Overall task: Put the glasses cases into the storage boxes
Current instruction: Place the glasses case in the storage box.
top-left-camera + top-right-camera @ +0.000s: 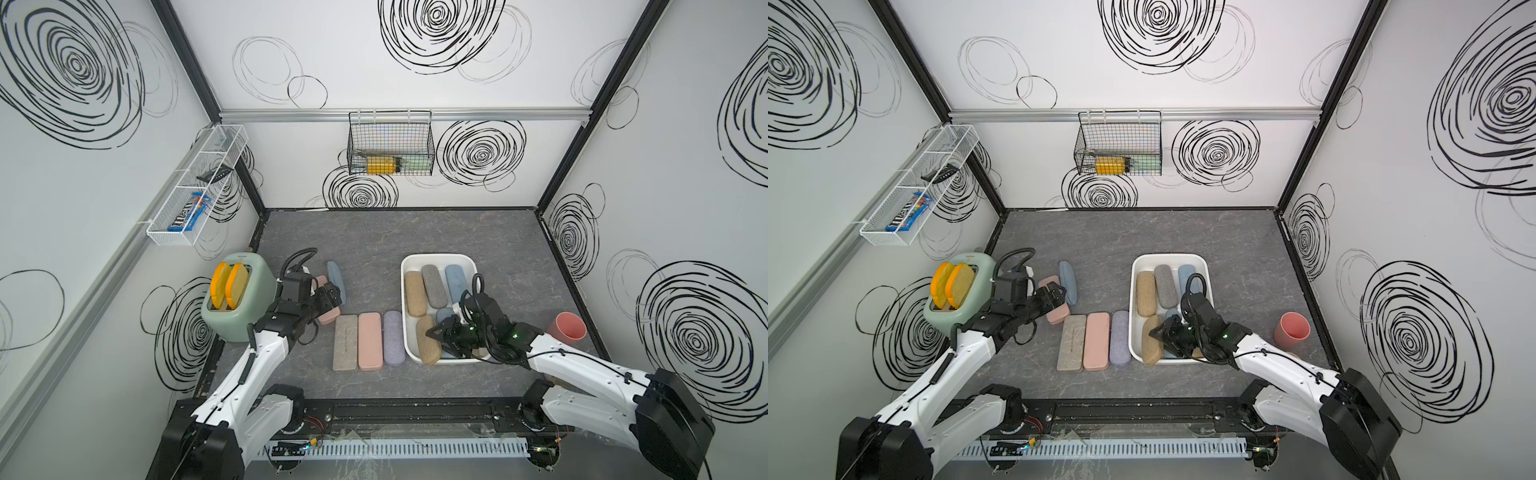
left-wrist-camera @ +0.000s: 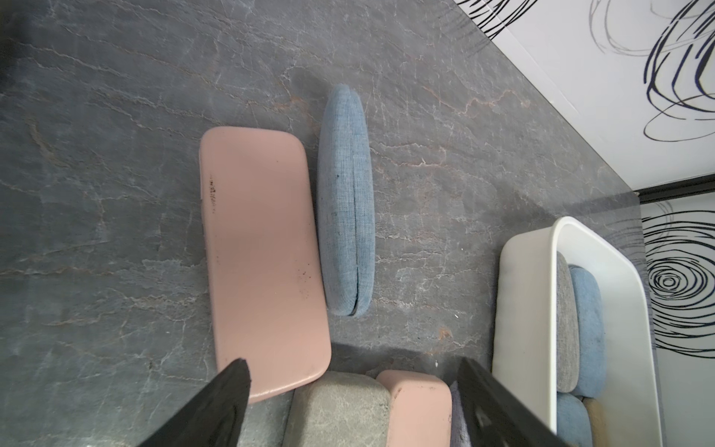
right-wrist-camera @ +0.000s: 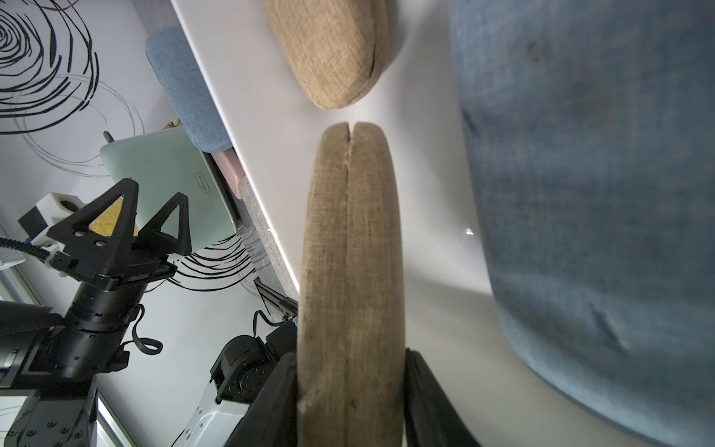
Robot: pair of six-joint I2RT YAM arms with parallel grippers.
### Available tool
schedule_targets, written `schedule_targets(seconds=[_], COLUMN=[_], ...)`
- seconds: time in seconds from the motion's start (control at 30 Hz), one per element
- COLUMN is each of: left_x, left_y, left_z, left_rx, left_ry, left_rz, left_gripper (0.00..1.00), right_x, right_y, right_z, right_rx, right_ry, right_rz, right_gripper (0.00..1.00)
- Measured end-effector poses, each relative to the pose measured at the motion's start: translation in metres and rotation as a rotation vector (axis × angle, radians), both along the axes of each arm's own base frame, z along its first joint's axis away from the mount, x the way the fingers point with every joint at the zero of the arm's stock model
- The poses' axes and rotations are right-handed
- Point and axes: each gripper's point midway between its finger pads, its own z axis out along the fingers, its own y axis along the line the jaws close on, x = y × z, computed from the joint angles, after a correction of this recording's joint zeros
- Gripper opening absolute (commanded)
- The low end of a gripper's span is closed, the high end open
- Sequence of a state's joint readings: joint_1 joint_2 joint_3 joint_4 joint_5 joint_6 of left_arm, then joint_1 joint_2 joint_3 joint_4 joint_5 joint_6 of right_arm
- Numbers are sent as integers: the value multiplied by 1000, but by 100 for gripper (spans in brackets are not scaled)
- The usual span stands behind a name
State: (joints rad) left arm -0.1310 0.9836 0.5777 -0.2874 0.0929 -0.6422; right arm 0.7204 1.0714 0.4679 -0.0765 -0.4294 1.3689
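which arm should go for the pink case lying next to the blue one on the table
Left: the left gripper hovers open over the pink case's near end, while the right gripper is shut on a tan case inside the white tub.

I read "m&m's" on the candy packet point(image 1: 189, 214) in the white wire basket point(image 1: 168, 240) | toaster point(image 3: 166, 182) badge point(image 3: 202, 182): too small for me to read | pink case point(image 2: 263, 251) print: smudged, I couldn't read it

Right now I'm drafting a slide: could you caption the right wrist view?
Right gripper shut on a tan glasses case inside the white storage box, beside a blue case.
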Motion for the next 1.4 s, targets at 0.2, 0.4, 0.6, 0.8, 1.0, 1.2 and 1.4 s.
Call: schedule_targets(seconds=[0.2,0.4,0.6,0.8,1.0,1.2,1.4], left_x=[0,-1,-2,-2,-3,-3,-4], left_y=[0,-2,-8,-10,-12,-13,-15], left_z=[-1,-1,-1,-1,-1,-1,-1], left_rx=[1,1,3,6,6,6,8], left_ry=[3,6,5,5,5,5,4], left_rz=[-1,-9,-29,-37,-44,-47,-54], left_gripper=[88,87,87,87,87,87,88], right_x=[11,21,28,31,34,38,50], right_y=[-2,1,6,5,-1,-7,14], right_z=[-12,-21,-23,-22,-19,-12,14], right_rx=[-13,-32,-44,-74,-133,-195,-269], right_ry=[25,24,-2,-29,-54,-95,-203], right_rz=[-18,-7,19,40,46,52,119], right_gripper=[41,41,54,74,75,69,43])
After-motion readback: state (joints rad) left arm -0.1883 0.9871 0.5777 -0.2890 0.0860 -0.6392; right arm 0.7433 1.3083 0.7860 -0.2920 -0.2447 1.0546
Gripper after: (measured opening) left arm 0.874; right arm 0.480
